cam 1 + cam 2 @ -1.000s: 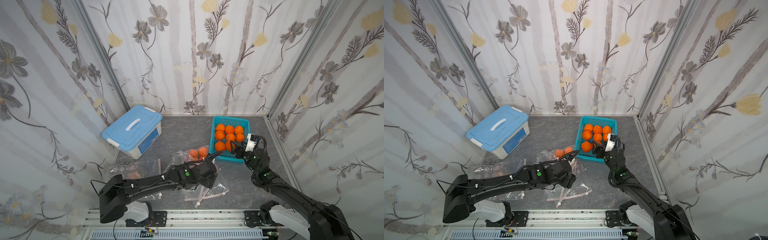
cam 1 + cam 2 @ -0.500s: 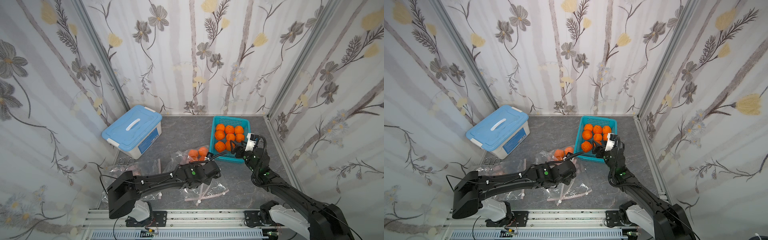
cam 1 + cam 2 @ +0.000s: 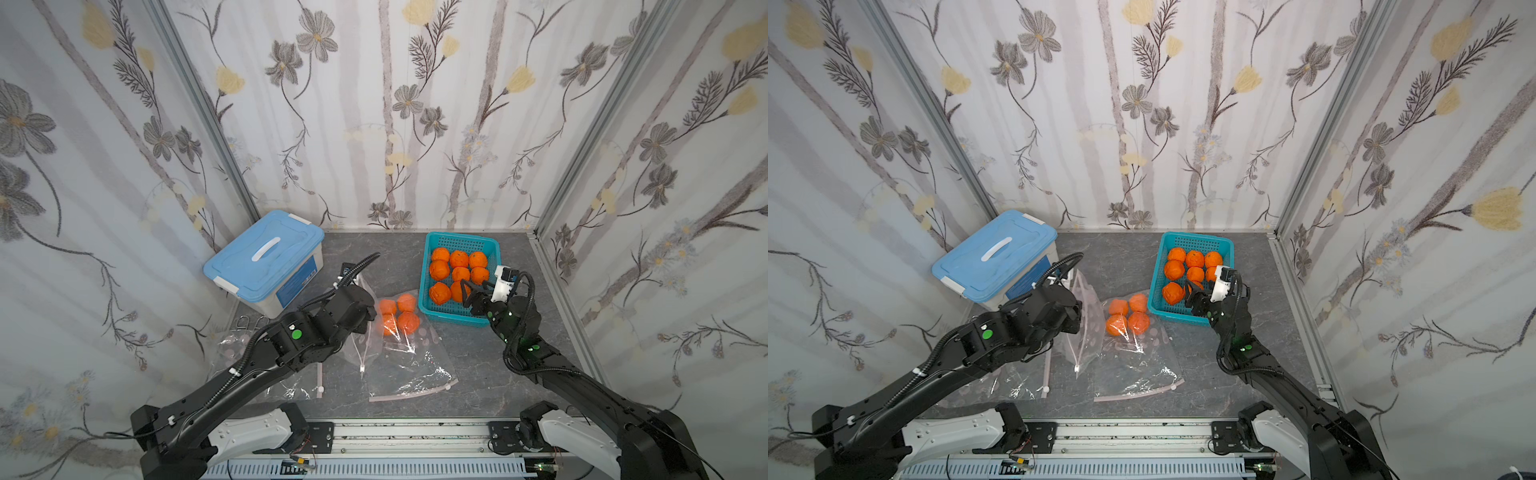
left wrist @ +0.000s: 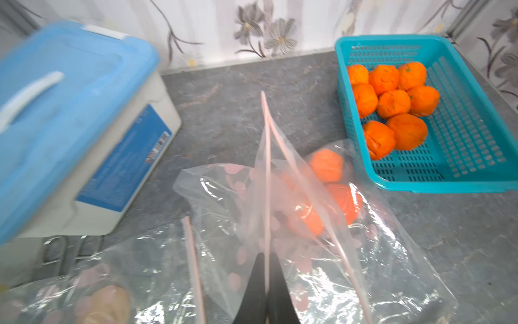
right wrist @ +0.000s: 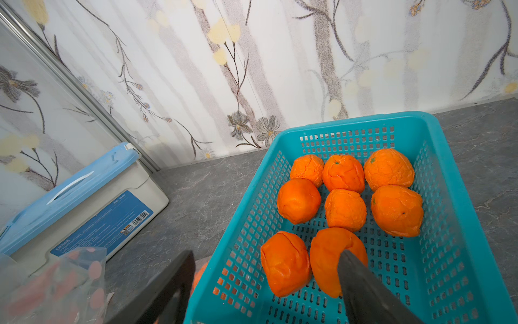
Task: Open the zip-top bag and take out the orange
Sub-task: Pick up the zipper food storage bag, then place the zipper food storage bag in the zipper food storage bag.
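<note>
Left gripper [image 4: 267,256] clenched on a raised pink zip strip [image 4: 265,168]; right gripper [image 5: 266,252] gapes over the basket [image 3: 424,274] rim. The zip-top bag [image 3: 415,361] of oranges [image 3: 407,322] lies mid-table, just left. Its film looks limp and slippery, best taken by the stiffer strip.

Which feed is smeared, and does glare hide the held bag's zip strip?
Left wrist view: blue box smeared, glare streaks on the held bag, its pink zip strip readable. Right wrist view: basket sharp, bag close to the lens blurred. Both top views: sharp, glints on the bags.
</note>
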Motion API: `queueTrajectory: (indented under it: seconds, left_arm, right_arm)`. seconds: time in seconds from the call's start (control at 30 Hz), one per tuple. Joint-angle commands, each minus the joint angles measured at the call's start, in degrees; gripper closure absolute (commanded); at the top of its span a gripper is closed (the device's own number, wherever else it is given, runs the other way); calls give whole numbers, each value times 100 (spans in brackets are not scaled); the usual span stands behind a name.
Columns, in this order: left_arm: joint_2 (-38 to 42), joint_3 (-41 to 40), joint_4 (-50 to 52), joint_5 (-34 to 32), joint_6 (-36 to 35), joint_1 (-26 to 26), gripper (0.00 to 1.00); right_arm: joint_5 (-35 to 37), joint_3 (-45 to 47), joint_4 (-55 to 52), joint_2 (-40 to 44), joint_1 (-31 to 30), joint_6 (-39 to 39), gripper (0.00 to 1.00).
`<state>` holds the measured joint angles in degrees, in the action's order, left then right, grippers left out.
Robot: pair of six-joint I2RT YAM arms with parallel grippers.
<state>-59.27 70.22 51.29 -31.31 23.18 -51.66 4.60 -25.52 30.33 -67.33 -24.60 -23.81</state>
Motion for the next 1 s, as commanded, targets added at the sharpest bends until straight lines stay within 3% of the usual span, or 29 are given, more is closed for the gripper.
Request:
queueTrajectory:
  seconds: [0.0,0.17,0.57,0.73,0.97]
  left_arm:
    - [77,511,1389,-846,-314,210,100]
    - [-86,1219,2612,-1400,76,266,100]
    - [-678,2076,5082,-2041,1331,270,100]
    - [-636,1450,4472,-1788,1215,351,99]
    - [-1185,18,2415,-969,266,1505,99]
  right_arm:
    - [-79,-59,132,-8,-9,-78,19]
    - [-117,-78,100,9,-9,-102,19]
    - [-231,-146,89,-174,-4,-172,19]
    - [-248,-152,74,-140,0,-185,19]
    - [-289,-166,76,-181,-7,-193,19]
